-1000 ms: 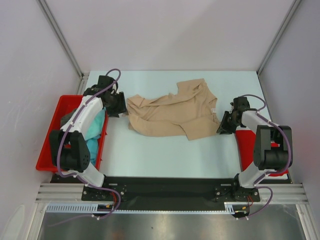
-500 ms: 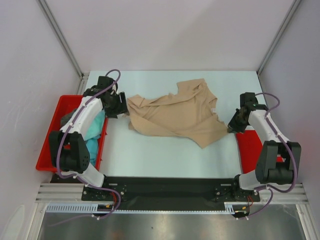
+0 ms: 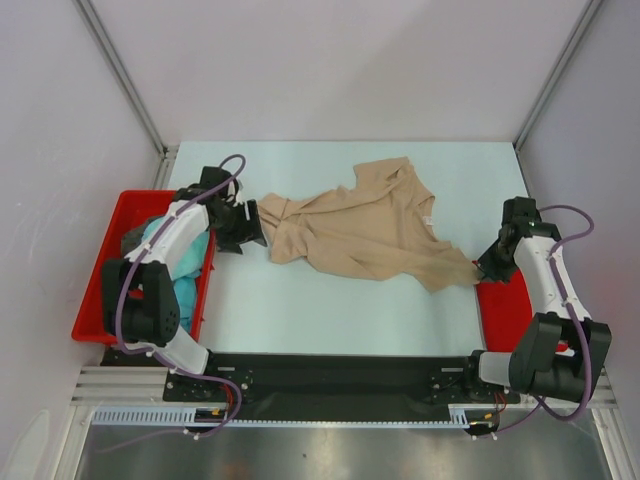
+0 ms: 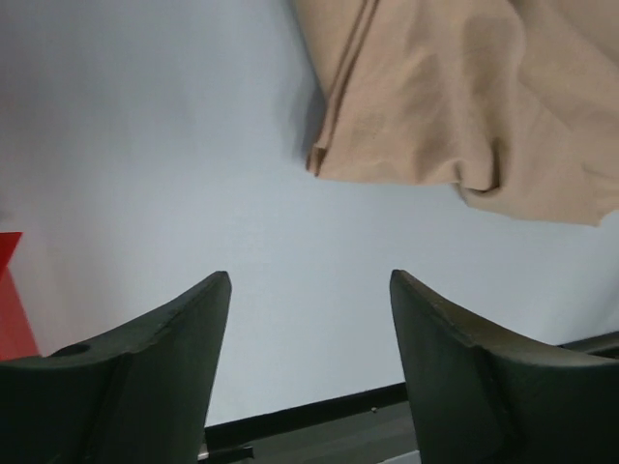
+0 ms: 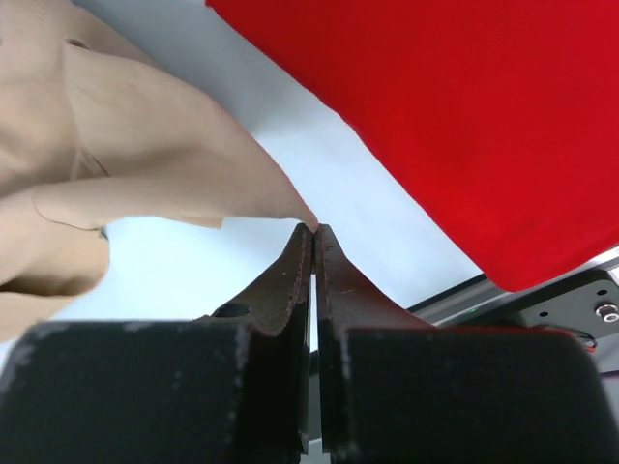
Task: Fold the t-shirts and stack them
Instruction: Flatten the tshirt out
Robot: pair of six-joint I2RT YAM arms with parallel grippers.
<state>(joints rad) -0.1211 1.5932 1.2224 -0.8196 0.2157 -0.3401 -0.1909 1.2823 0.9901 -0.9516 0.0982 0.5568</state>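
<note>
Pinches a drawn-out corner of the tan-beige t-shirt (image 3: 360, 230) in the right tool (image 5: 314, 230), fingers pressed together, just beside the flat red mat (image 5: 464, 126) at the right edge of the bench (image 3: 320, 310). Shows the rest of that shirt rumpled across the middle of the bench. Holds the left tool (image 4: 309, 280) spread wide above bare bench, near the shirt's left hem, gripping nothing. Shows the teal t-shirt (image 3: 180, 265) and the dark grey t-shirt (image 3: 133, 240) heaped in the red tray (image 3: 90, 300) at far left.

On the table (image 3: 330, 310), a t-shirt (image 3: 360, 235) lies between tray (image 3: 95, 290) left and mat (image 3: 497, 310) right.
</note>
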